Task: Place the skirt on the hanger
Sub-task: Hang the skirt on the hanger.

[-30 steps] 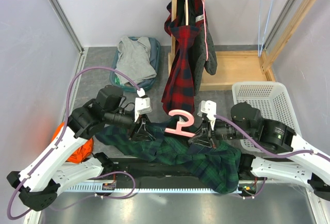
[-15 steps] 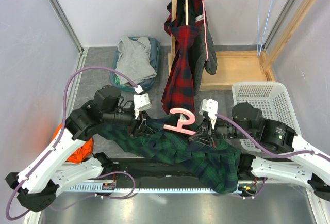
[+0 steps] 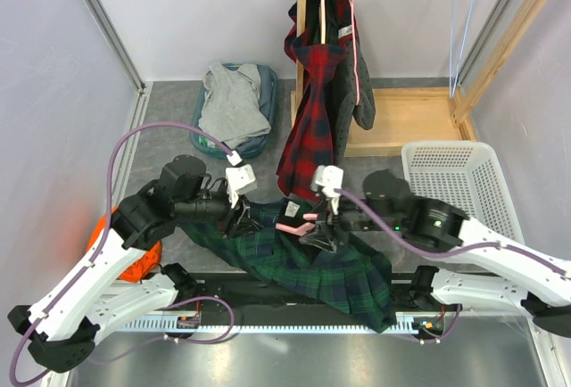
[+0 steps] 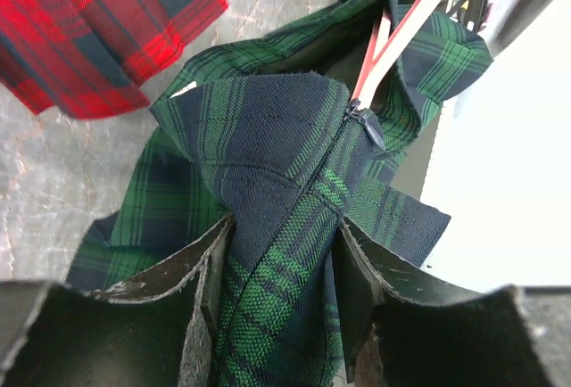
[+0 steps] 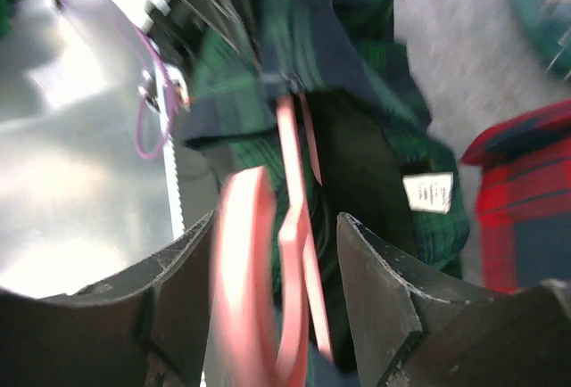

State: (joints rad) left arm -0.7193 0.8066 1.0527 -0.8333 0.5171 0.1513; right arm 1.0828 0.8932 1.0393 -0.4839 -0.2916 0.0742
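Swinging in from the right of the frame toward the centre, the right gripper (image 3: 318, 226) has carried the pink hanger (image 3: 293, 218) leftward and lower. Its jaws, nearly closed a second ago, now stand apart with the hanger's hook loose between them; blur hides whether either pad touches it. The green tartan skirt (image 3: 303, 262) has bunched toward the centre, draped over the table's near edge. The left gripper (image 3: 239, 219) is clamped on a thick fold of the skirt beside its zip. My guess is that the hanger is being released or regripped, so the skirt is not yet hung. Its long axis runs diagonally from centre left to lower right. The hanger's stem points into the waistband, hook toward the right gripper
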